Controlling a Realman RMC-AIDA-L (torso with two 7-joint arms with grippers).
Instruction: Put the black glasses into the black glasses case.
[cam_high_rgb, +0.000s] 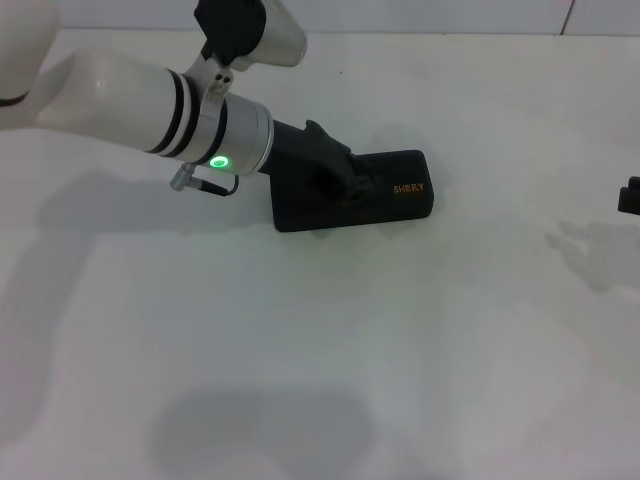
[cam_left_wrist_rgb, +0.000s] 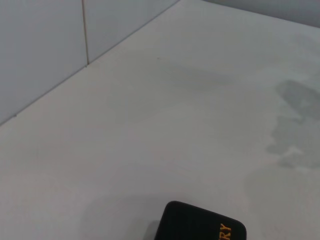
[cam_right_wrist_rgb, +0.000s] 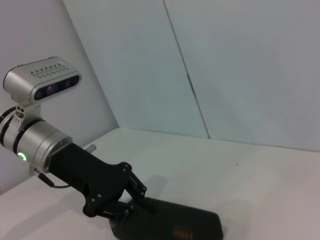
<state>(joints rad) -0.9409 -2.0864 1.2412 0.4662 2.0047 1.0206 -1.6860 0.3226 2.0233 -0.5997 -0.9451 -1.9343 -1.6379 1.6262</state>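
The black glasses case (cam_high_rgb: 400, 195) lies flat on the white table, a little behind its middle, with orange lettering on its top and the lid looking down. My left gripper (cam_high_rgb: 345, 188) rests on the case's left half and hides that part. The right wrist view shows the same left gripper (cam_right_wrist_rgb: 122, 205) pressed against the case (cam_right_wrist_rgb: 190, 227) from above. One corner of the case (cam_left_wrist_rgb: 200, 225) shows in the left wrist view. The black glasses are out of view. Only a small black part of my right gripper (cam_high_rgb: 630, 197) shows, at the right edge of the head view.
The white table (cam_high_rgb: 320, 350) stretches wide around the case. A pale tiled wall (cam_left_wrist_rgb: 40, 50) runs along the table's back edge. Faint grey shadows fall on the table surface near the right gripper.
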